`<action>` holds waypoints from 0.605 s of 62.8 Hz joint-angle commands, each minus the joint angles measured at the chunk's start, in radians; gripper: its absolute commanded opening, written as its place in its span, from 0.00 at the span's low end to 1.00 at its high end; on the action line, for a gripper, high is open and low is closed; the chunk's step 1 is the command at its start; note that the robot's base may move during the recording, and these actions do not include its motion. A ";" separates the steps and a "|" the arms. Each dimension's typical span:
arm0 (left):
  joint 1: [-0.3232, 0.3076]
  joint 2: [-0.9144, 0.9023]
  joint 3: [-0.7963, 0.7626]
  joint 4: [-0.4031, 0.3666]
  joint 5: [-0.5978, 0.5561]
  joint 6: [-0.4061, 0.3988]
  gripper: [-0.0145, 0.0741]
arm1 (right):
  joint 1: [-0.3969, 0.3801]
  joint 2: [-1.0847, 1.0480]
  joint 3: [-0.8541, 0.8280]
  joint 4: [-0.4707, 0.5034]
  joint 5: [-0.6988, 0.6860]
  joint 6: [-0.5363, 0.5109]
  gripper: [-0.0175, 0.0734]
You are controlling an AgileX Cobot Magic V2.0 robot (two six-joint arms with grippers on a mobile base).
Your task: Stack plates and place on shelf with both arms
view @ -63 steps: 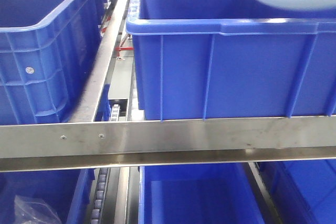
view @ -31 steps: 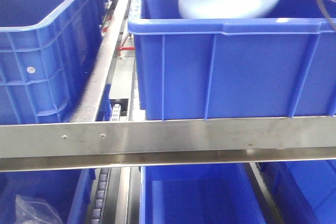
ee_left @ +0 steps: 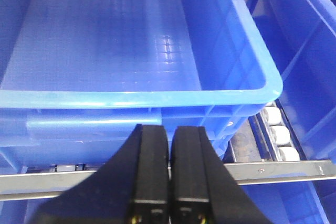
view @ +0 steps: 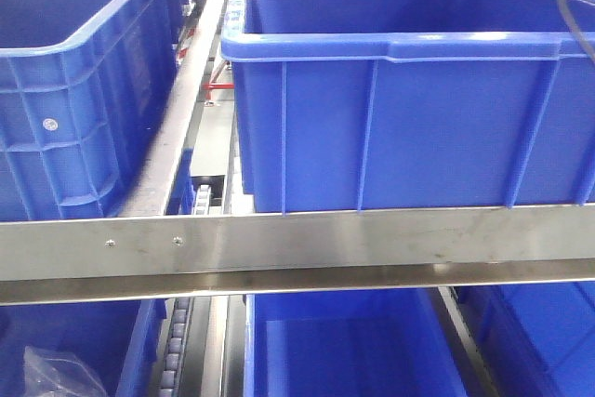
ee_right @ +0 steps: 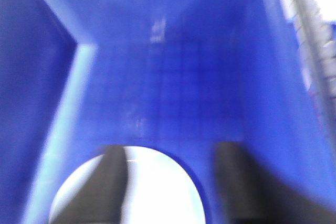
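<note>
Inside a blue bin [ee_right: 173,103], the right hand [ee_right: 173,187], fingers spread wide, hovers over a white plate [ee_right: 152,192]. Left hand [ee_left: 169,171] pinched narrow, empty. Placing looks done; retreating upward comes next.

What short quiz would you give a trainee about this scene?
1. True or false: the left gripper is shut with nothing in it.
2. The right wrist view shows the plate inside: A) a blue bin; B) a cardboard box; C) a sink.
3. Does the front view show any plate?
Key: 1 true; 2 A; 3 no.
</note>
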 commanded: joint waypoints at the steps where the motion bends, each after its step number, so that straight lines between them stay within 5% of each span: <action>1: -0.001 0.000 -0.028 -0.004 -0.084 -0.009 0.27 | -0.005 -0.149 0.066 0.000 -0.128 -0.006 0.23; 22: -0.001 0.000 -0.028 -0.004 -0.084 -0.009 0.27 | -0.005 -0.553 0.509 -0.016 -0.259 -0.006 0.25; 38: -0.001 0.000 -0.028 -0.004 -0.084 -0.009 0.27 | -0.003 -0.672 0.585 -0.016 -0.250 -0.006 0.25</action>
